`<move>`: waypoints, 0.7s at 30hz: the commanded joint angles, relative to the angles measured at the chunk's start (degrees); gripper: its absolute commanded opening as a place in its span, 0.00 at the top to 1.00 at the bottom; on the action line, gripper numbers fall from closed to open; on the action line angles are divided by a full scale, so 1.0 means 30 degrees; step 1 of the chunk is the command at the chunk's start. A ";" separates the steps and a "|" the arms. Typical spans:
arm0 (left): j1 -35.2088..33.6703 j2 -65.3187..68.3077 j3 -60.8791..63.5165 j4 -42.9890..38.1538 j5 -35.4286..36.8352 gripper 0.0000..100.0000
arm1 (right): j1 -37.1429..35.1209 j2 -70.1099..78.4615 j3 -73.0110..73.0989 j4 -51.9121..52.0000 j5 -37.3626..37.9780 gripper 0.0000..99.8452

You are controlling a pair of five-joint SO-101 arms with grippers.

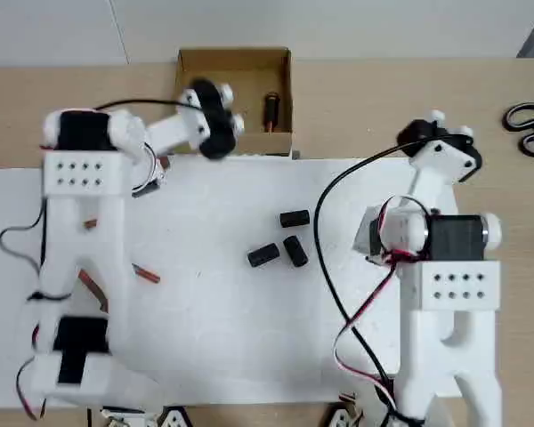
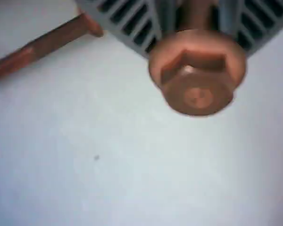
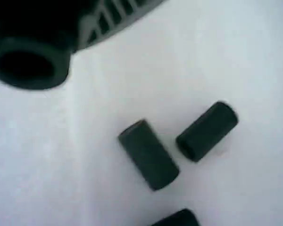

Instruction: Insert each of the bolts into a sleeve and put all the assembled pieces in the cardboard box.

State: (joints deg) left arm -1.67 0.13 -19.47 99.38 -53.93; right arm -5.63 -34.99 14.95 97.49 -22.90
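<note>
Left jaws grip a bolt (image 2: 196, 75) head-out, right jaws clamp a sleeve (image 3: 28, 63) bore-open, likely for mating; 3 loose sleeves (image 1: 295, 250) lie on the counter at 5 o'clock from the cardboard box (image 1: 240, 84), which holds 1 piece (image 1: 271, 109)

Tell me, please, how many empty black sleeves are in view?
4 sleeves. Three lie on the white sheet: one nearest the cardboard box, two side by side farther from it. One is in the right gripper. More may be hidden.
</note>
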 commanded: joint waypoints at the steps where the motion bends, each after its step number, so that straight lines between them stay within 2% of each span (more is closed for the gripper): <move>1: 0.0205 -0.3136 -0.0571 0.0293 0.6037 1.00 | -0.1333 -0.2154 -0.0908 0.0366 0.0117 1.00; 4: 0.0234 -0.4952 -0.0513 0.0322 0.9612 1.00 | -0.2535 -0.4440 -0.0117 0.0220 0.0117 1.00; 10: 0.0293 -0.8322 0.1744 0.0205 1.3919 1.00 | -0.3385 -0.8073 0.3223 -0.0015 0.0821 1.00; 17: 0.0381 -1.2249 0.5348 -0.0234 1.9868 1.00 | -0.3385 -1.1619 0.6799 -0.3853 0.1524 1.00; 21: 0.1700 -1.4066 0.8073 -0.1465 2.4264 1.00 | -0.3531 -1.3201 0.9524 -0.6374 0.1670 1.00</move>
State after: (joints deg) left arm 1.05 -37.85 1.10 98.15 10.07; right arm -15.65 -71.65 39.91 83.69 -18.95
